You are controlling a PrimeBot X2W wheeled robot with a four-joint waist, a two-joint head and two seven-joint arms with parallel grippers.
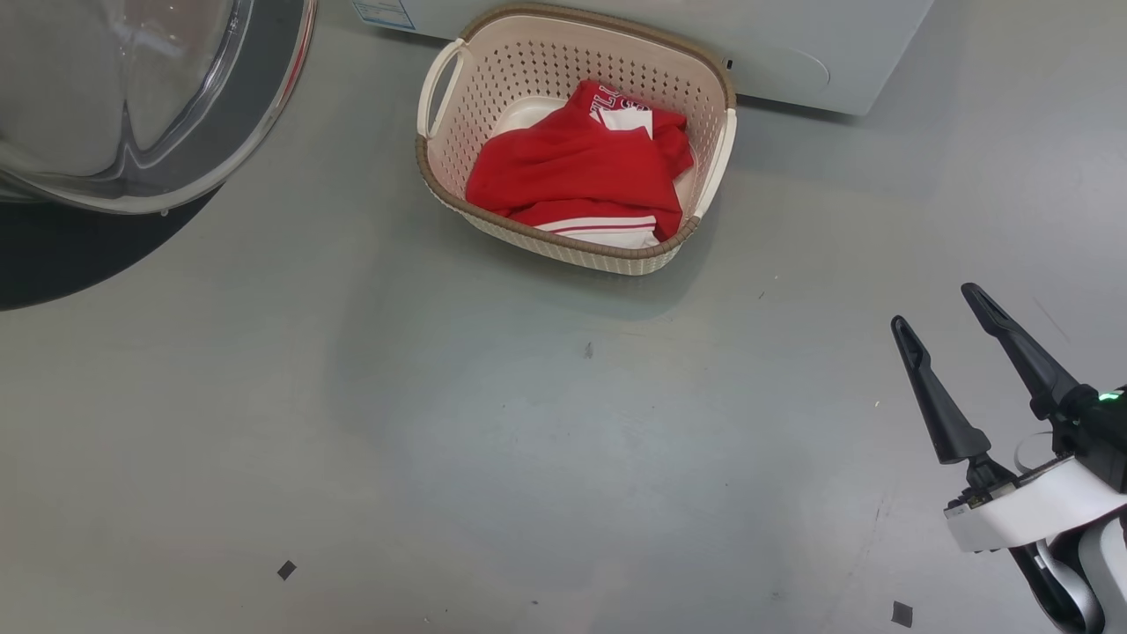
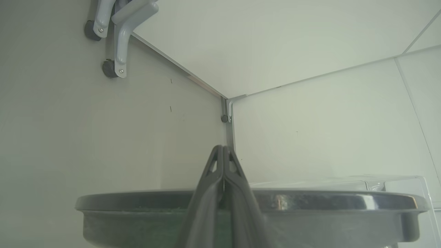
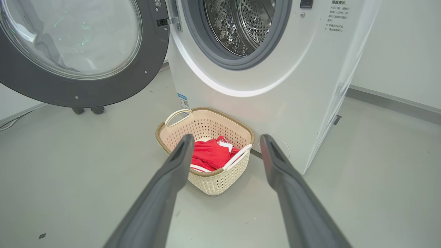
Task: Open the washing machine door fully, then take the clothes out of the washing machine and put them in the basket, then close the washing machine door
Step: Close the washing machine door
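Head view: the clothes (image 1: 572,172), a red jersey, lie bunched in the basket (image 1: 577,255) on the floor by the washing machine (image 1: 792,53). The washing machine door (image 1: 255,114) hangs open at upper left. Right claw (image 1: 933,306) spread wide, empty.

Left wrist view: left claw (image 2: 223,150) pinched tight, nothing between, just over the door's rim; contact unclear.

Right wrist view: steel drum (image 3: 241,24) looks bare. Door likely stiff, hinged and glossy-slick, so push on the dark outer rim, not the glass.
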